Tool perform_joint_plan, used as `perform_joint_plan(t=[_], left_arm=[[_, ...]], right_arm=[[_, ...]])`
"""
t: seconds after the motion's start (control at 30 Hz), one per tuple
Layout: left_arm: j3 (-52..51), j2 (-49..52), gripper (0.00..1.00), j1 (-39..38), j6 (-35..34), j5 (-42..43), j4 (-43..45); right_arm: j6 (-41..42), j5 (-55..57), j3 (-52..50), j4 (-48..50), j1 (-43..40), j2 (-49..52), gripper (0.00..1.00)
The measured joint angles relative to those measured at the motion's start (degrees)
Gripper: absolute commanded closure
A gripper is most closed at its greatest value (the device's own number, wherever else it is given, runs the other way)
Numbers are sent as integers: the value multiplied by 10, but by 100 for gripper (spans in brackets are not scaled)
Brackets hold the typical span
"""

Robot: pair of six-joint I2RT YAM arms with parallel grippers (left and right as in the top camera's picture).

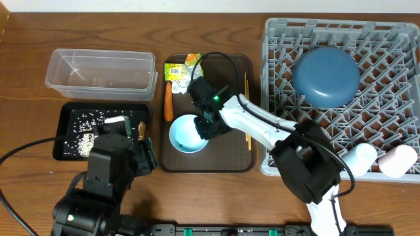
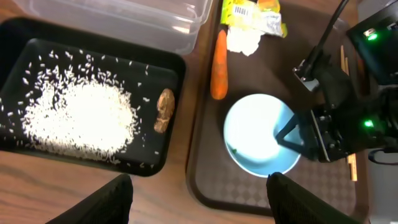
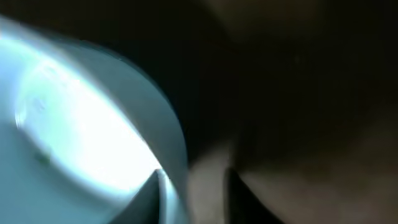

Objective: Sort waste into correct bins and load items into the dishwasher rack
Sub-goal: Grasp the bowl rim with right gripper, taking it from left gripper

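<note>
Pale and glossy, the light blue cup (image 3: 74, 124) fills the right wrist view, its thin rim running between the fingers. It stands mouth-up in the near left part of the brown serving tray (image 1: 230, 157). The right gripper (image 2: 305, 140) straddles its right-hand wall, one finger inside and one outside. Whether the jaws already pinch the wall I cannot tell. The cup looks light, stiff and smooth, so a rim pinch is probably the best hold, though taken on one side it may tilt or slip. The tray's floor is finely patterned and flat. The carrot (image 2: 218, 65) lies just beside the cup on its far left, the wrapper (image 2: 255, 15) lies at the far edge, and the chopsticks (image 1: 247, 111) lie along the right. Room to lift seems ample. The dishwasher rack (image 1: 269, 131) sits to the right and holds the dark blue bowl (image 1: 326, 75), with open pegs around it. Left of the serving tray, the black tray (image 2: 18, 37) holds rice (image 2: 81, 121) and a brown lump (image 2: 164, 110). The left gripper (image 2: 199, 183) hangs spread and empty above the near edge.
</note>
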Motion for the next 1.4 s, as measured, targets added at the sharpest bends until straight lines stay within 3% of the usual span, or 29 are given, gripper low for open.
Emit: perform_joint_plan(t=[0.1,0.2,0.43,0.47,0.5,0.83,0.97,1.17,1.4], left_arm=[[0,1,28,3,0,10,-1],[0,1,22,3,-2,12,-1],[0,1,20,3,-2,14,-1],[0,1,16,3,-2,14,-1],[0,1,2,3,-2,14,-1],[0,1,2,3,-2,18,-2],[0,2,2,3,-2,18,-2],[0,2,2,3,-2,19,-2],[0,2,2,3,-2,19,-2]], right_arm=[[5,7,0,7,0,3,99],[6,17,0,12,0,3,99],[6,53,0,16,0,3,99],[6,56,0,17,0,3,99],[6,60,0,17,0,3,99],[8,149,16,-84,-14,-31,99],[11,238,44,-111,-39,-98,99],[23,462,82,-106,-71,-216,99],[12,714,87,-80,-118,-202,99]])
